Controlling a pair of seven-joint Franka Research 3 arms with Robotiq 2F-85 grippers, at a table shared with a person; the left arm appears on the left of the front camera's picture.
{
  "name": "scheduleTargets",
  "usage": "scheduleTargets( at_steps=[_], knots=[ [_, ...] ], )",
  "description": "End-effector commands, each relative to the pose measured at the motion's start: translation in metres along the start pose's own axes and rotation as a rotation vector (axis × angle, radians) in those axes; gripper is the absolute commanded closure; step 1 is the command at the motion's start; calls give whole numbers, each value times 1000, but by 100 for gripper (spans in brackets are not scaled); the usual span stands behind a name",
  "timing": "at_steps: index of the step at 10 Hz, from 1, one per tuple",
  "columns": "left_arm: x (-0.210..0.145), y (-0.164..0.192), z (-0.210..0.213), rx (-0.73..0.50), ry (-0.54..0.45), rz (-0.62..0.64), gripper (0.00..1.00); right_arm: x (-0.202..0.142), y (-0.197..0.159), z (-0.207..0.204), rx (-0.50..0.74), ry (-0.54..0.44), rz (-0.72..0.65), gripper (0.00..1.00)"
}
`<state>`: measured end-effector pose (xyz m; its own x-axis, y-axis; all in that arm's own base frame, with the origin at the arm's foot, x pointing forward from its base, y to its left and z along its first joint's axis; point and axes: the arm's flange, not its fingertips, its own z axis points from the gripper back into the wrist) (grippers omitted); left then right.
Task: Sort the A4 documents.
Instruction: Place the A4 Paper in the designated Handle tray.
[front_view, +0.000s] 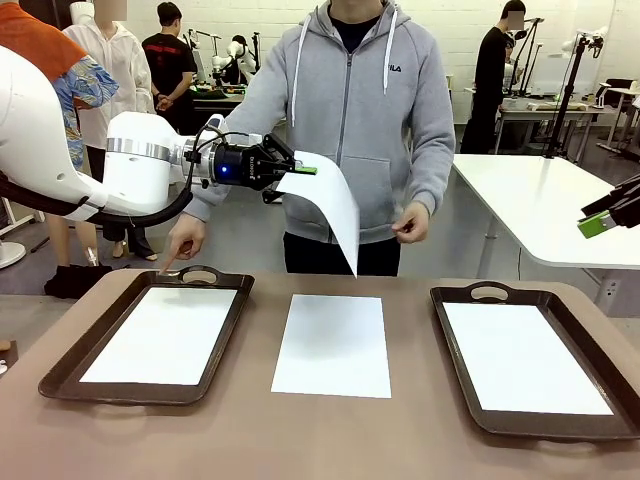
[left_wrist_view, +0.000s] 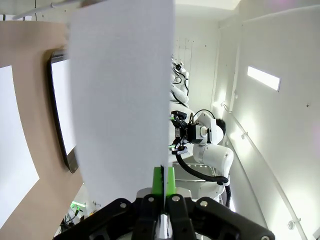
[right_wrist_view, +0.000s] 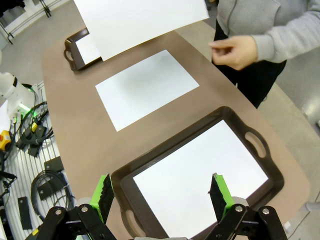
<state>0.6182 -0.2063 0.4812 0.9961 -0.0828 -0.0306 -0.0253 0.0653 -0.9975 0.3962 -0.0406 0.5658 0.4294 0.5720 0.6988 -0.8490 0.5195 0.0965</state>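
- Hanging from your left gripper (front_view: 303, 170), jaws clamped on one edge, the thin white A4 sheet (front_view: 335, 210) could slip.
- Its limp corner may snag the rim of the dark brown rectangular tray (front_view: 228, 330).

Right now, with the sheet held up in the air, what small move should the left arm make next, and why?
Probably lower the held sheet toward the left tray: the left gripper is shut on it in mid-air, and the person's hand points at that tray.
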Motion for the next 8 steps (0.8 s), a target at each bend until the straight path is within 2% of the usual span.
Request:
scheduleTargets(
  at_steps=[1,3,4,5,7,8],
  knots=[
    [1,0,0,3,-10,9,100,-1,0,0,4,-4,-3,0],
    [0,0,0,0,0,0,99,-1,0,0,4,-4,-3,0],
    [-14,-16,8,28,18,-62,99,-1,0,0,4,-4,-3,0],
    [-28,-32,17,44,47,-123,99,-1,0,0,4,-4,-3,0],
    [-49,-43,36,61,118,-148,99,-1,0,0,4,-4,-3,0],
    [-55,-41,45,113,156,-155,99,-1,0,0,4,-4,-3,0]
  ],
)
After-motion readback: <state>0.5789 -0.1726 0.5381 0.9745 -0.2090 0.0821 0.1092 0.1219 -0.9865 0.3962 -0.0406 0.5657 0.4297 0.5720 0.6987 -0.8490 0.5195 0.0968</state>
